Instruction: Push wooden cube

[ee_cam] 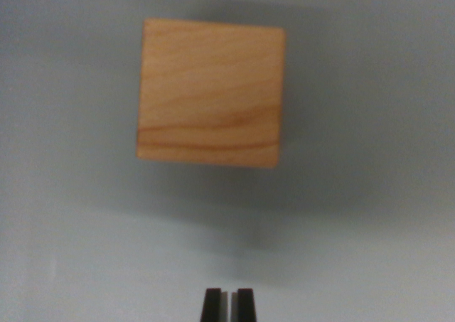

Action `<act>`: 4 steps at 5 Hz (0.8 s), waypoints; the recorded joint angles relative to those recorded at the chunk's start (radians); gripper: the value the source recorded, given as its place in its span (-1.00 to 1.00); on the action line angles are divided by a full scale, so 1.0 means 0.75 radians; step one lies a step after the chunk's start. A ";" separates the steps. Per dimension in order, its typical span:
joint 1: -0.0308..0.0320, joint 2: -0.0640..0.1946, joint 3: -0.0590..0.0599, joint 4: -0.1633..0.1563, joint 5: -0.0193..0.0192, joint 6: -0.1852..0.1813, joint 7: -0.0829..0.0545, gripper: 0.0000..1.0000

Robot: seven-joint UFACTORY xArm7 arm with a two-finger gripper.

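Note:
A light wooden cube (211,92) with visible grain fills the upper middle of the wrist view, resting on a plain grey surface (370,215). It looks blurred from closeness. My gripper (228,304) shows at the bottom edge as two dark fingertips (212,306) pressed almost together with only a thin pale slit between them. Nothing is held between them. The gripper is below the cube in the picture, apart from it, roughly in line with the cube's middle.
The grey surface spreads on all sides of the cube. A soft shadow lies around and beneath the cube. No other objects or edges show.

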 joint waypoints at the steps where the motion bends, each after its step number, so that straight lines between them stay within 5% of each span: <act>1: 0.0079 0.013 0.004 -0.019 -0.0049 -0.029 0.013 -1.00; 4: 0.0137 0.023 0.007 -0.033 -0.0085 -0.051 0.022 -1.00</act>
